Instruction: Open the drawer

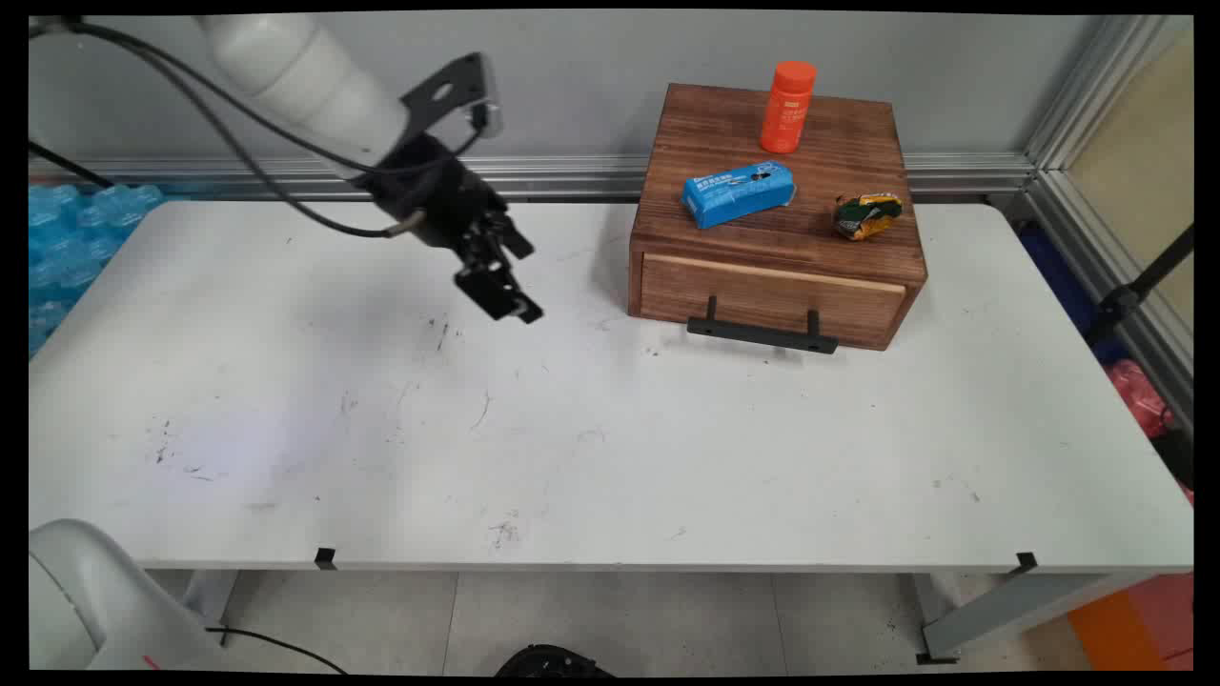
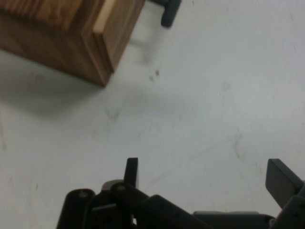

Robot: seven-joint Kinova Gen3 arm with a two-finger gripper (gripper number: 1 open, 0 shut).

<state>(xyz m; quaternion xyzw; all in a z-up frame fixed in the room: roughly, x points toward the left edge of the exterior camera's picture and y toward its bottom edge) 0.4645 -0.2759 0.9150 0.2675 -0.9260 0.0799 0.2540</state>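
Drawer box [image 1: 774, 276], drawer shut, carries bottle [image 1: 787, 107], packet [image 1: 738, 193].

The counter [image 1: 667, 448] is white, flecked with small dark scuffs, and the pincer [image 1: 503, 286] above it is black on a white arm [image 1: 305, 76]. The drawer box [image 1: 820, 171] is dark brown wood with streaky grain, a paler strip along the drawer's top edge and a black handle [image 1: 762, 333]. On it are an orange bottle [image 1: 787, 107] with a small white label, a blue packet [image 1: 739, 193] with white print, and a crumpled wrapper [image 1: 865, 215] in yellow, green and black.
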